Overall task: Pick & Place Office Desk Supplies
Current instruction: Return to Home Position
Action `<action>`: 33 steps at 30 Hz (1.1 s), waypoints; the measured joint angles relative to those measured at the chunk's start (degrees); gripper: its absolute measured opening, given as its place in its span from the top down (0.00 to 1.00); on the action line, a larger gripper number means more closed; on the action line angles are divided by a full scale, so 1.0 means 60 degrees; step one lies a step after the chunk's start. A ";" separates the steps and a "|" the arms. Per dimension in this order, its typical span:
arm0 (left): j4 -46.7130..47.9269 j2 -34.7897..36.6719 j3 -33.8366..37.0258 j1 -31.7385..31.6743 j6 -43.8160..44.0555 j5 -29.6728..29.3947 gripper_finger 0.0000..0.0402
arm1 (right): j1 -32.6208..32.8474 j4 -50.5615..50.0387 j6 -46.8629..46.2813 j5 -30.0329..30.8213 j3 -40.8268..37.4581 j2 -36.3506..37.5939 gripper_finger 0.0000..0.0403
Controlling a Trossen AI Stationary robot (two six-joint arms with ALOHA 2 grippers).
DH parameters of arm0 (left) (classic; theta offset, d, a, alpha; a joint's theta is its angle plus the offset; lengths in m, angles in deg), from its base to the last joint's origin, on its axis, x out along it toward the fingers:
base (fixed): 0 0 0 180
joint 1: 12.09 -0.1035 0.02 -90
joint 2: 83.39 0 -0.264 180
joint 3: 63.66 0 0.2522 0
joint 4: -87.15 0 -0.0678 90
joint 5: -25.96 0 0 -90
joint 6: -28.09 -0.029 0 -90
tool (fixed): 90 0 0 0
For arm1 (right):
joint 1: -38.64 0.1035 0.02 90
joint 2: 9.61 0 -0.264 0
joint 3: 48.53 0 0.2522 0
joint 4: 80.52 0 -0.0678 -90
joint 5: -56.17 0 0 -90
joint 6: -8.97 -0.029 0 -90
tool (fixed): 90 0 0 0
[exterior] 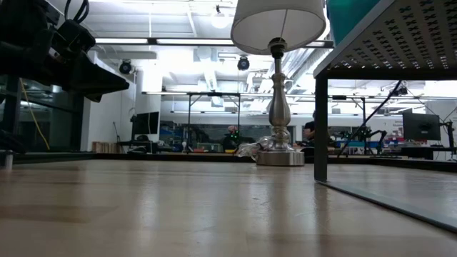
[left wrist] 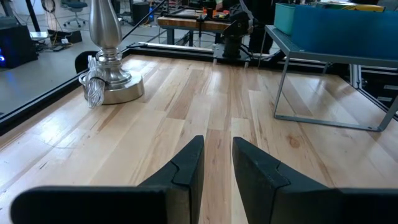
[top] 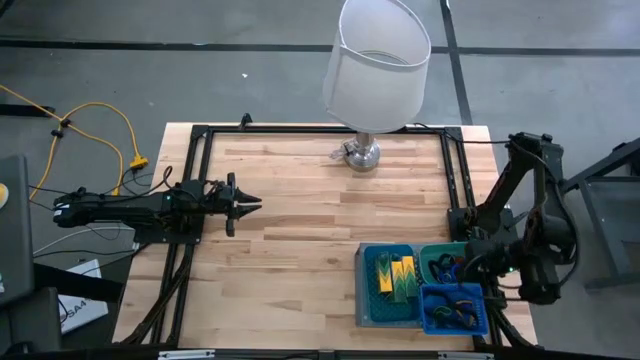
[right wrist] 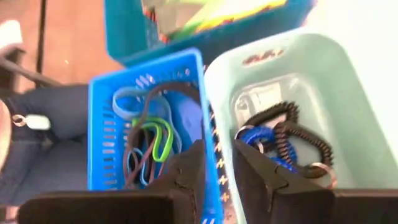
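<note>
Sorting apparently done, the left gripper [left wrist: 217,142] waits at the surface's [top: 290,260] left edge, the right gripper [right wrist: 219,149] hovers over filled bins [right wrist: 102,124] by its right edge, both pairs of fingers nearly closed, empty.

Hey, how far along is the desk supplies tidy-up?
Nearly done, it seems: blocks and loops lie in three bins on the grey shelf. The right gripper hovers empty just above them; the left gripper waits at the table's left. Likely left: pulling the right arm back.

Loops [right wrist: 146,146], yellow-green blocks [top: 397,275] in bins [top: 363,290]
</note>
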 joint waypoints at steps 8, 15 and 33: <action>0.0000 0.0001 0.0000 0.0001 0.0001 -0.0003 0.80 | -0.0447 -0.0255 0.0263 0.0481 0.0000 0.0678 0.82; 0.0000 -0.0002 0.0000 0.0000 -0.0002 -0.0004 0.80 | -0.1077 -0.0211 0.1458 0.0797 0.0000 0.0671 0.82; 0.0000 -0.0002 0.0000 0.0001 0.0000 -0.0001 0.80 | -0.5297 0.1877 0.7981 0.1180 0.0000 0.1035 0.82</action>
